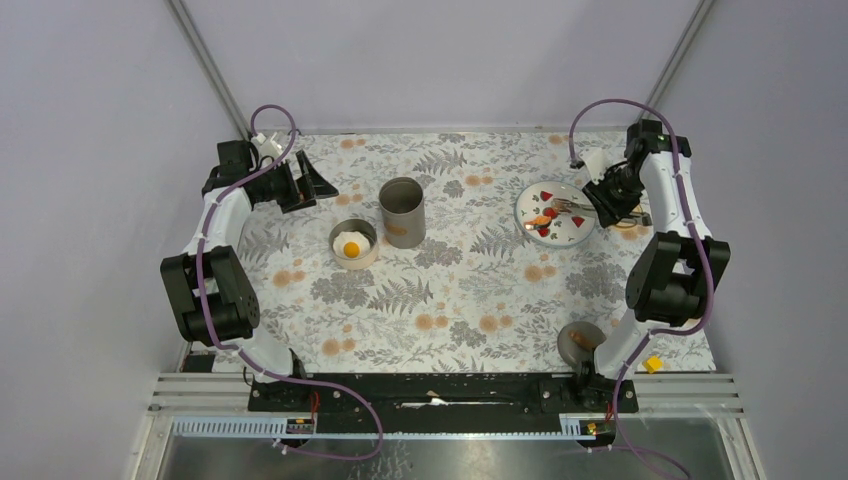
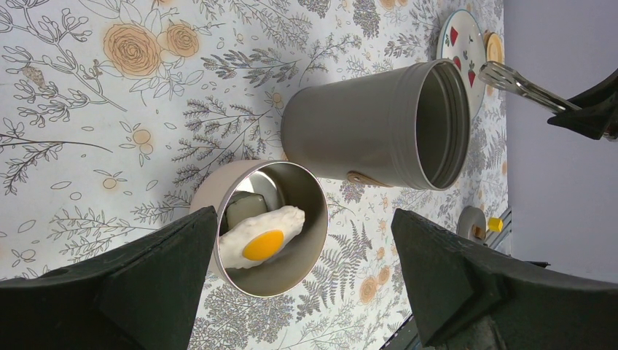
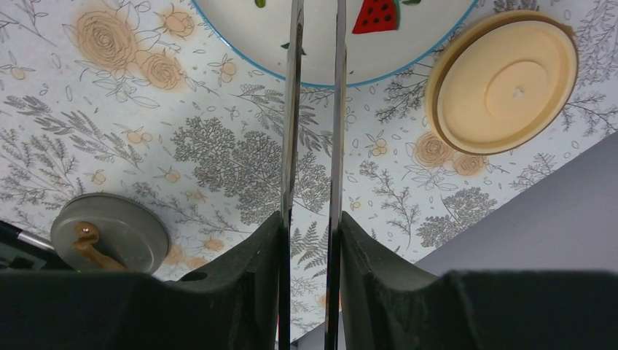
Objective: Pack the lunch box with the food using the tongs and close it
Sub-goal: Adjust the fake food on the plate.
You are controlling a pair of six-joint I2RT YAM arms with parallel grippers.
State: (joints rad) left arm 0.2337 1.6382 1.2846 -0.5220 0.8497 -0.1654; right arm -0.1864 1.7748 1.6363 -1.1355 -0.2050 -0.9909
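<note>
Pincer (image 3: 312,226) on your right arm is pinching the tongs (image 3: 294,109), pressing their two slim arms close together while the tips are hovering over the plate (image 1: 562,236). An orange-brown piece (image 1: 541,220) is lying on that plate. The fried egg (image 2: 262,237) is already sitting in the short tin (image 2: 310,273), well apart from the plate toward your left arm, with the tall tin (image 2: 350,131) standing between it and the plate. Your left pincer (image 2: 304,226) is hanging spread wide above the short tin, gripping nothing.

You are, by the look of it, working on picking up a plate piece. That next move is calling for tips set either side of one small piece, then a steady squeeze across to the tins. A cream lid (image 3: 503,80) is lying just beside the plate, so closing is yet to come.
</note>
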